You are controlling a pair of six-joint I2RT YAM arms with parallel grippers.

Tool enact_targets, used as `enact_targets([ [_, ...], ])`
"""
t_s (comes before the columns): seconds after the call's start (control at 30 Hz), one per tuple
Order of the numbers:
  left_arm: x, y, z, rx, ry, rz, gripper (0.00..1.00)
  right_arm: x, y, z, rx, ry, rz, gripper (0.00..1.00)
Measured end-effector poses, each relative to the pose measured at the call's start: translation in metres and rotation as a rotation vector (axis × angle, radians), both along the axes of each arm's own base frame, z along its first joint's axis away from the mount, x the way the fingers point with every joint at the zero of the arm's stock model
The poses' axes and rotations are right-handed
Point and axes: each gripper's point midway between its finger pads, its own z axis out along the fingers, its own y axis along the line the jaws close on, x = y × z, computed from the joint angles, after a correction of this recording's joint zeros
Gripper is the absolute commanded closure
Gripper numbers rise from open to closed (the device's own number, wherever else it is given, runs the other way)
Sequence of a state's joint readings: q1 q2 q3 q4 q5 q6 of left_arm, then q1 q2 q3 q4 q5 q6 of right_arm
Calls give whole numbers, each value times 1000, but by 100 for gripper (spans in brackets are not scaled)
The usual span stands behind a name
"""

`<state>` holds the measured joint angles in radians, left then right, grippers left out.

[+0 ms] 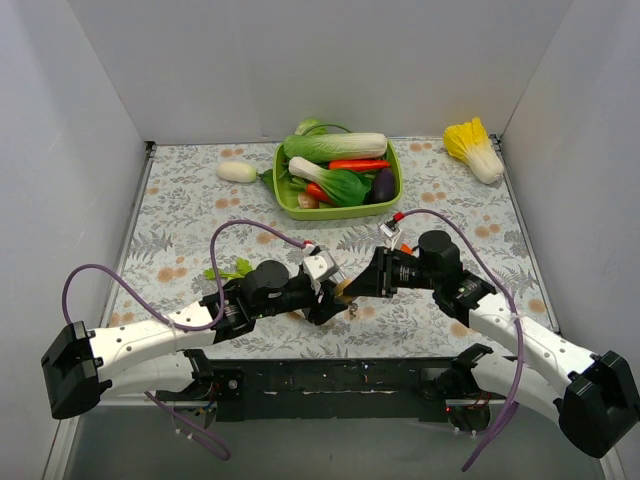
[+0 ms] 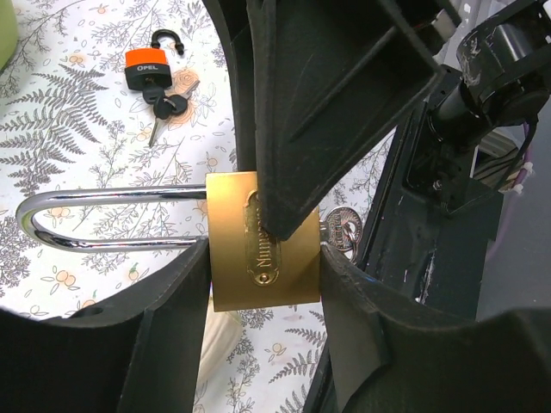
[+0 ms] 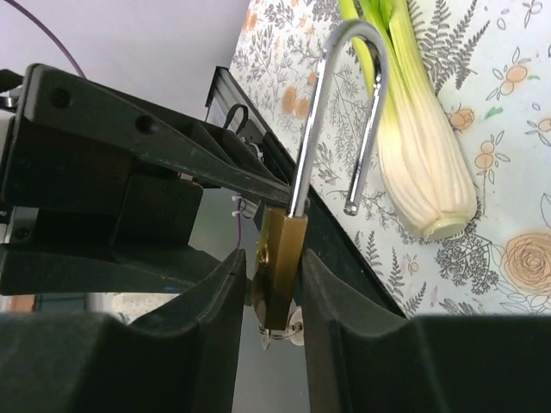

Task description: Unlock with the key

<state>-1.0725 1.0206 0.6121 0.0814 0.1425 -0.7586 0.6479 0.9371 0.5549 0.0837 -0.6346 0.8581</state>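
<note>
The brass padlock (image 2: 258,280) hangs between both grippers above the table's front edge. Its silver shackle (image 2: 103,194) stands open, the free end loose (image 3: 349,206). My left gripper (image 2: 264,258) is shut on the padlock's narrow sides. My right gripper (image 3: 274,267) is closed over its flat faces (image 3: 281,275). A silver key ring (image 2: 344,229) hangs at the lock's base. A small orange and black padlock (image 2: 145,67) with a black shackle lies on the cloth, and dark keys with black heads (image 2: 165,107) lie beside it. In the top view the grippers meet (image 1: 345,290).
A green bowl (image 1: 283,190) of vegetables stands at the back centre. A white radish (image 1: 237,171) and a yellow cabbage (image 1: 474,150) lie near the back. A pale leafy stalk (image 3: 422,146) lies under the left arm. The black front rail (image 1: 330,375) runs below the grippers.
</note>
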Motion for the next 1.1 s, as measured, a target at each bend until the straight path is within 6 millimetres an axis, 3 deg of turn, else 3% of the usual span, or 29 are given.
enact_targets([
  [0.07, 0, 0, 1, -2, -2, 0, 100, 0, -1, -5, 5, 13, -1, 83],
  [0.1, 0, 0, 0, 2, -4, -1, 99, 0, -1, -6, 8, 30, -4, 93],
  [0.13, 0, 1, -1, 4, -6, 1, 77, 0, -1, -7, 8, 39, -6, 99],
  [0.2, 1, 2, -3, 9, -12, 5, 32, 0, -1, -9, 3, 56, -12, 99],
  [0.23, 2, 2, -2, 8, -13, 10, 21, 1, -1, -9, 2, 58, -17, 99],
  [0.27, 3, 2, -1, 2, -7, 22, 3, 1, -1, -9, 2, 52, -17, 99],
  [0.37, 12, 6, 18, -69, -1, 82, 2, 2, -4, -15, -9, 30, -36, 99],
  [0.53, 35, 27, 66, -278, 81, 238, 2, 4, -15, -29, 22, -5, -103, 99],
  [0.63, 44, 35, 80, -374, 182, 317, 2, 7, -18, -36, 72, -29, -144, 99],
  [0.73, 44, 34, 82, -451, 304, 354, 2, 10, -18, -34, 109, -51, -164, 99],
  [0.8, 42, 34, 79, -486, 374, 365, 2, 12, -16, -23, 152, -91, -166, 99],
  [0.97, 40, 25, 63, -493, 526, 386, 2, 16, -15, 7, 244, -204, -168, 99],
  [1.1, 37, 14, 48, -465, 608, 365, 2, 18, -15, 18, 276, -257, -177, 99],
])
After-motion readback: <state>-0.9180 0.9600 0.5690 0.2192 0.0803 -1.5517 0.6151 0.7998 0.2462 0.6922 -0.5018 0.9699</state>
